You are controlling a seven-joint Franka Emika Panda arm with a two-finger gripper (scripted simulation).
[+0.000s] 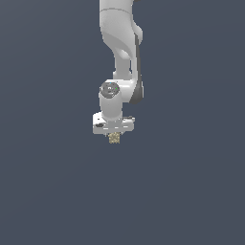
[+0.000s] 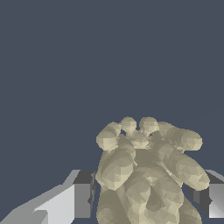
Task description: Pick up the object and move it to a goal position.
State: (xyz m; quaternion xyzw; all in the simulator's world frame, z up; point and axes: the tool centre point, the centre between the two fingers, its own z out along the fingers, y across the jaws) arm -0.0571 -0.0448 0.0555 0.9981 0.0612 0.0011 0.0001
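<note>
Below the downward-pointing arm point(image 1: 119, 48), the hand point(image 1: 114, 135) grips the knobbly tan object point(image 2: 146, 175) between its fingers point(image 2: 82, 200).

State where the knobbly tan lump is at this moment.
In the exterior view the lump sits near the centre, directly under the white tool; the wrist view shows it between the tool's two fingers.

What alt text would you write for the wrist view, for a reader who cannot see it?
A tan-beige, knobbly lump sits between the two fingers of the gripper, one finger at each side of it. Behind it there is only a plain dark grey-blue background, and no goal marker is visible.
</note>
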